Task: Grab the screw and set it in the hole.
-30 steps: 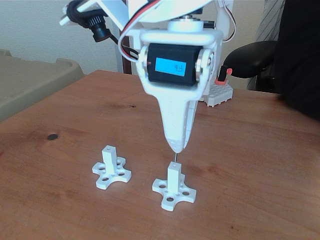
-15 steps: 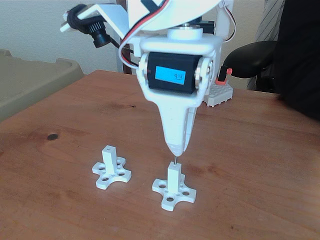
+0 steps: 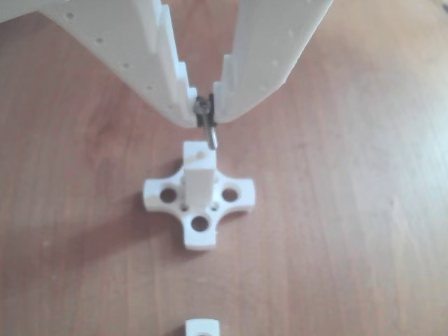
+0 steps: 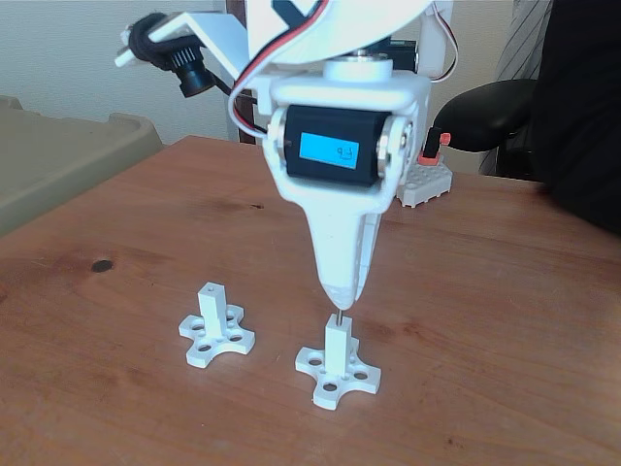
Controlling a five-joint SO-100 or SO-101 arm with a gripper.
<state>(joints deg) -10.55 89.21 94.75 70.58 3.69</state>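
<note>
Gripper [image 4: 339, 294] shifts slightly left and sinks lower in the fixed view; screw [image 4: 339, 317] tip now sits just above the post top, beside the hole [image 4: 337, 327].

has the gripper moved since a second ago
Yes. In the fixed view the gripper has dropped slightly toward the right post and drifted a little left; the screw it holds now sits just above the post top.

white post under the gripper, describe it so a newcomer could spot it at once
On the wooden table, look straight below the gripper. There stands a white post on a cross-shaped base. Unlike its twin post to the left in the fixed view, the held screw sits just above its top.
</note>
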